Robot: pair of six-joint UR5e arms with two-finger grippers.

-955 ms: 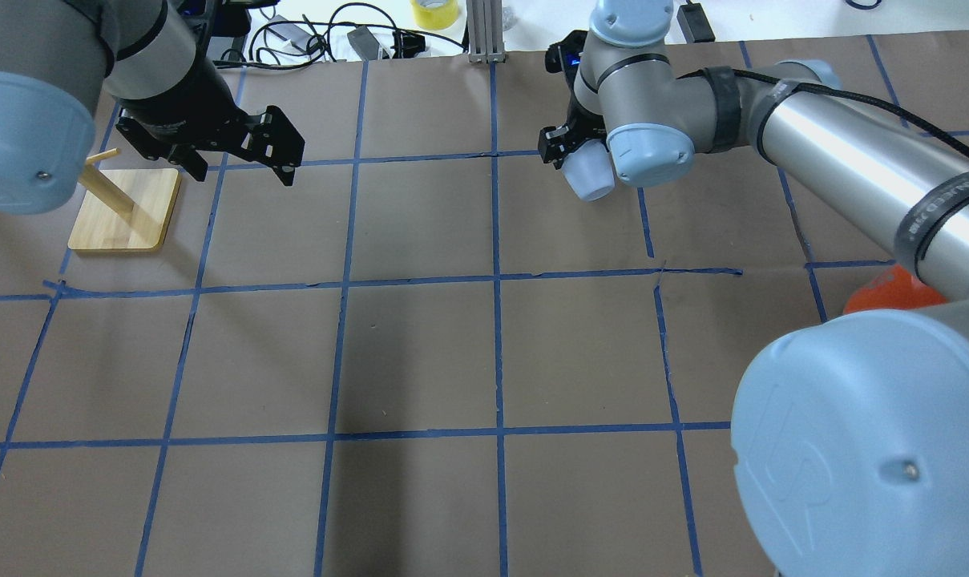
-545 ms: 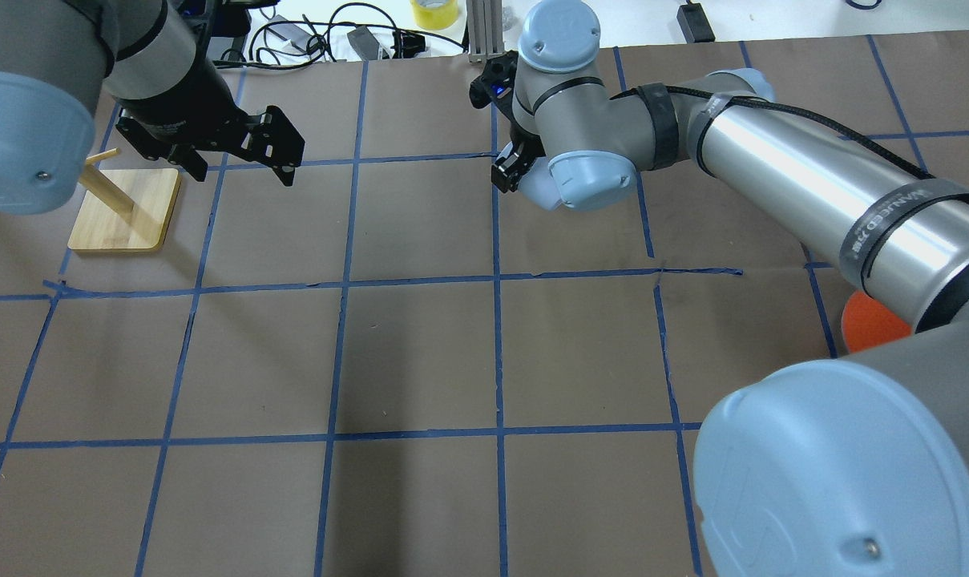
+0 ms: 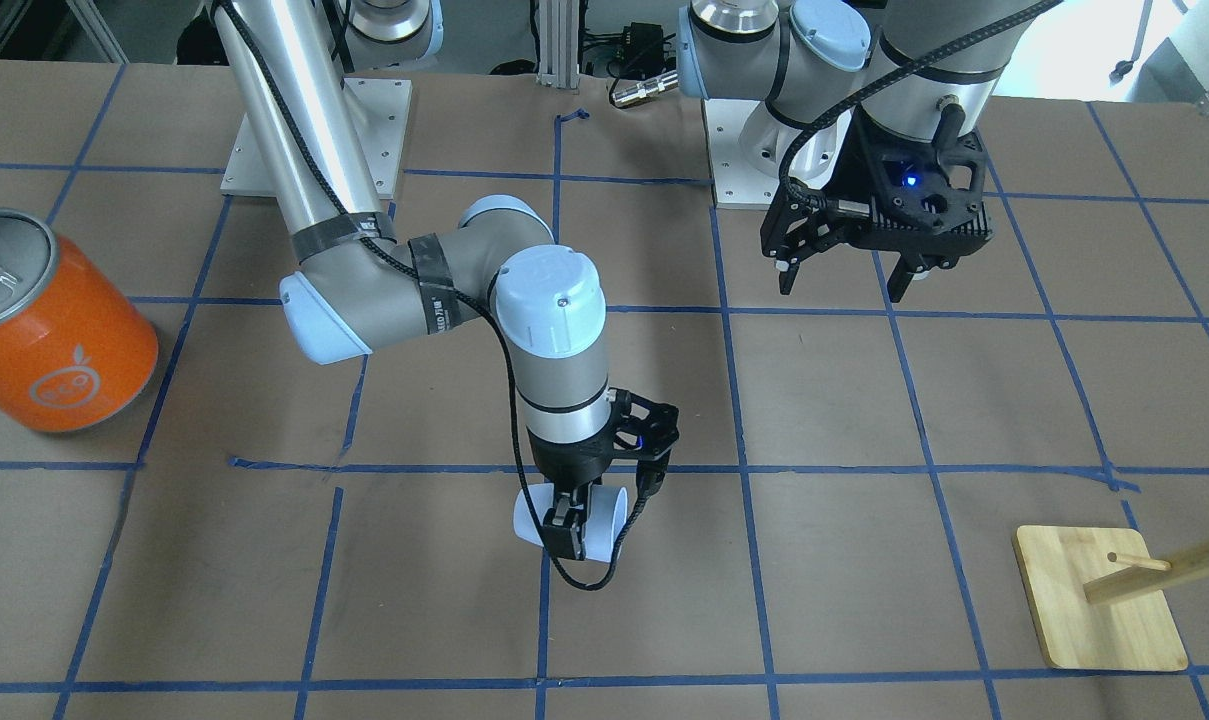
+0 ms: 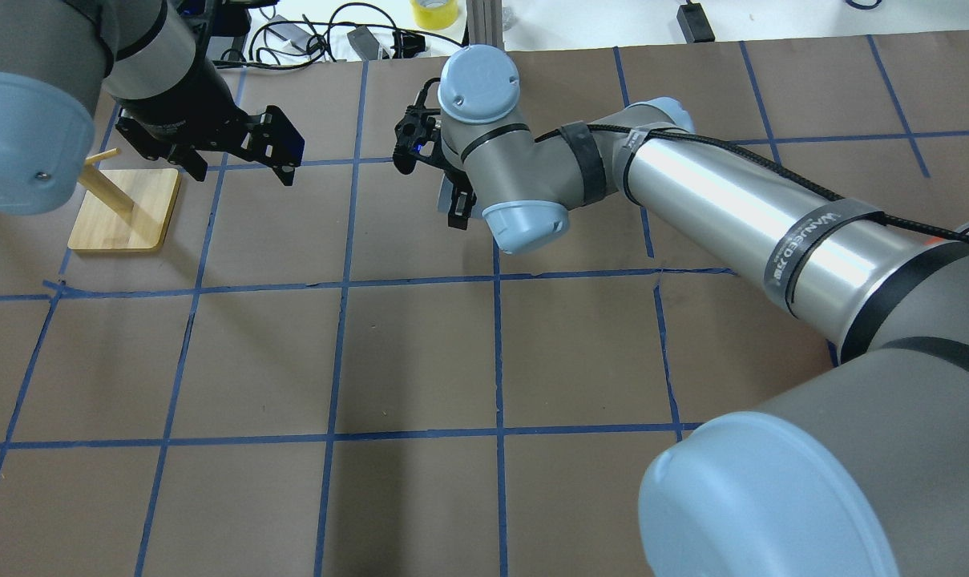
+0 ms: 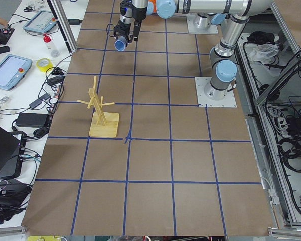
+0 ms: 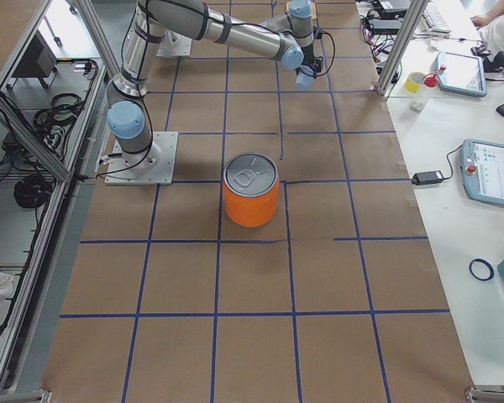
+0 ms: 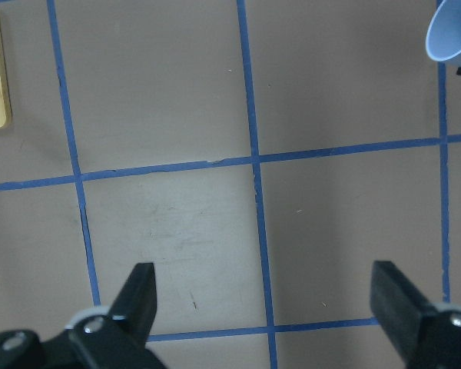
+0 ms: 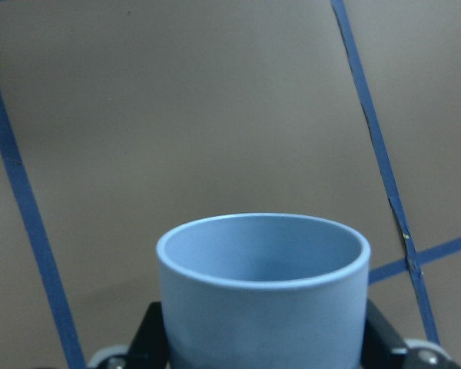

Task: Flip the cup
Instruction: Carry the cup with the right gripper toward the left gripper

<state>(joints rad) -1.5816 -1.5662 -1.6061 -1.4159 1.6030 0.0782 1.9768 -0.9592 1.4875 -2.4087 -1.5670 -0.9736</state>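
The pale blue cup (image 3: 609, 512) is clamped in my right gripper (image 3: 567, 535) and held on its side above the table, near the middle of its far part. The right wrist view shows the cup's (image 8: 263, 292) open mouth pointing toward the camera, with a finger on each side. In the overhead view the right gripper (image 4: 458, 210) shows, but the wrist hides most of the cup. The cup also shows in the left wrist view (image 7: 453, 31), top right. My left gripper (image 4: 240, 172) hangs open and empty above the table, well to the left of the cup.
A wooden peg rack (image 4: 123, 210) stands on its base at the far left, close to my left gripper. A big orange can (image 3: 54, 340) with a silver lid stands on the robot's right side, behind the right arm. Cables and tape lie beyond the table's far edge.
My right arm has swung left along the far part of the table with the cup in its gripper, and the wrist has turned. The left arm has not moved.
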